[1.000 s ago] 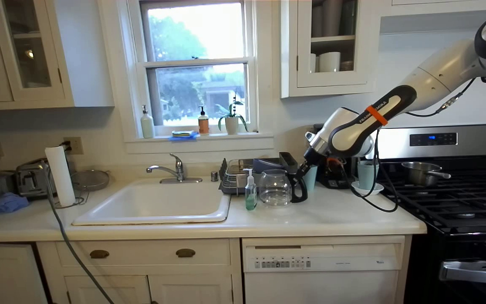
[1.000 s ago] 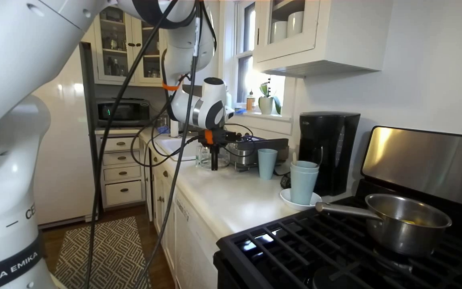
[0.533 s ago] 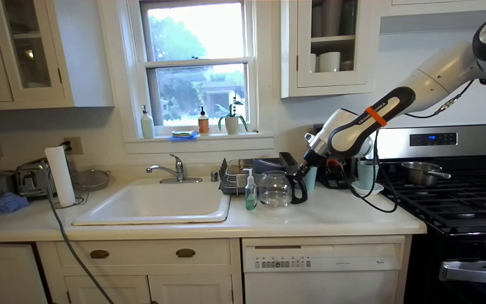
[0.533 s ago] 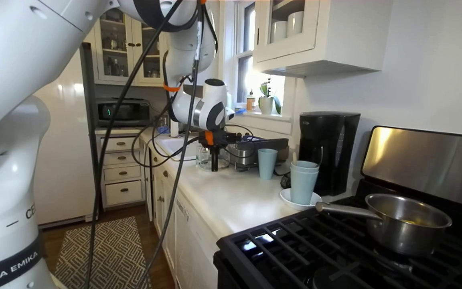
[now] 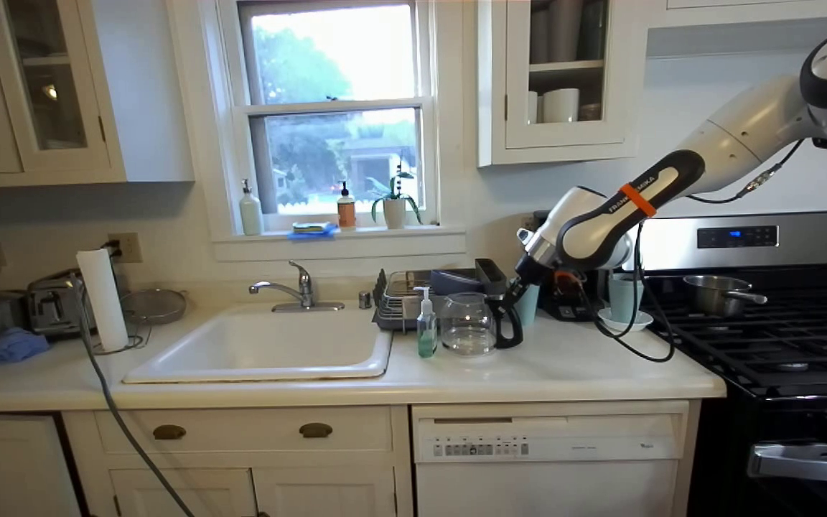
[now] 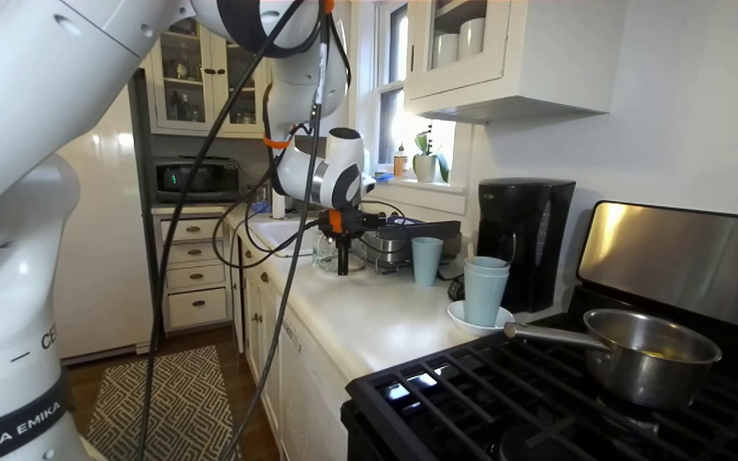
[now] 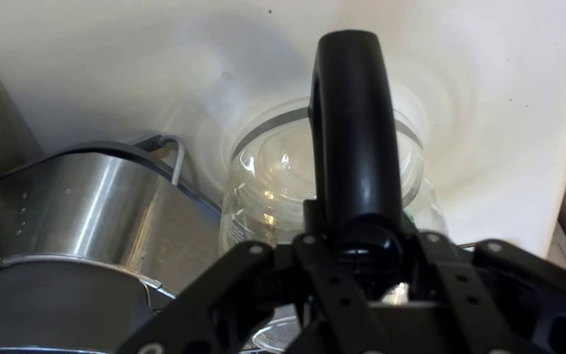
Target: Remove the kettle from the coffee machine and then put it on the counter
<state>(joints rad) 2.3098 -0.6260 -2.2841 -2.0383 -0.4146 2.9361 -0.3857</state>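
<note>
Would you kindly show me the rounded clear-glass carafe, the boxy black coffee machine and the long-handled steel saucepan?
Clear-glass carafe (image 5: 467, 327): in an exterior view, glass body.
Black coffee machine (image 6: 529, 225): in an exterior view, outer housing.
Steel saucepan (image 6: 646, 376): in an exterior view, outer wall.

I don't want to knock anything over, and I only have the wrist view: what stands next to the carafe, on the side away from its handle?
Observer: In an exterior view, a slim pump bottle stands there, right beside the carafe.
Operator: And where is the coffee machine? I can't see it.
Observer: At the stove end of the counter, the coffee machine stands upright, apart from the carafe.
Operator: Anything close to that machine I should watch for?
Observer: Yes, stacked blue cups stand on a white saucer near it.
</note>
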